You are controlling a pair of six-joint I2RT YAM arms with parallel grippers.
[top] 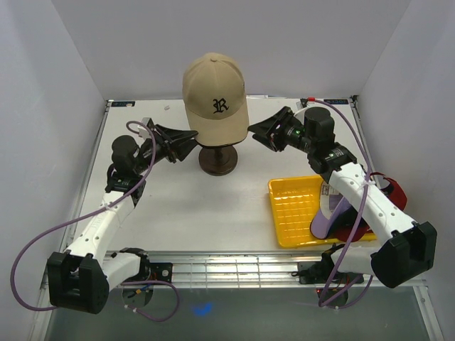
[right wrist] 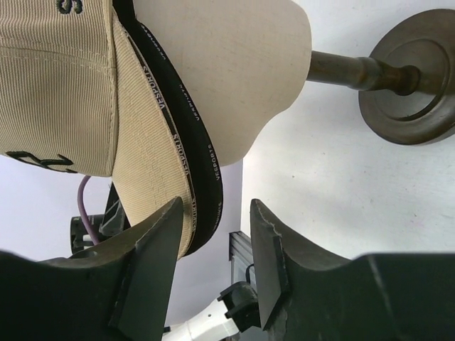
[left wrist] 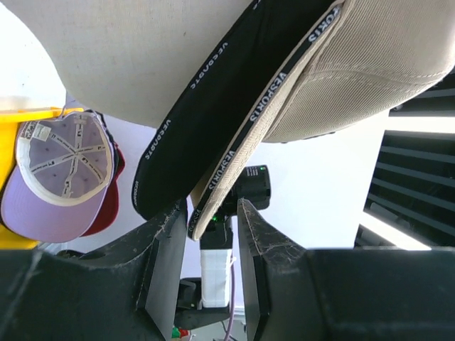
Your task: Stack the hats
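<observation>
so, we have both arms reaching in at the mannequin head, one from each side, because that is where the stack is being built. the tan cap with the black r sits over a black cap, and both are pulled onto the head on its dark wooden stand.

the left gripper is partly open. the lower edges of the two caps dip into the gap between its fingers, and neither finger presses on them. the right gripper is likewise parted, with the tan and black rims hanging just into its gap on the opposite side. neither holds anything.

we judge the two-sided placement is meant for seating the tan cap evenly, so it does not tilt on the one beneath.

the lavender cap lies with its inside showing at the right edge of the yellow tray. the red cap is just behind it, and both are partly under our right arm. those two are not yet stacked, so we reckon the task is about halfway at best. closing now would likely pinch both rims together and drag the black cap too.
</observation>
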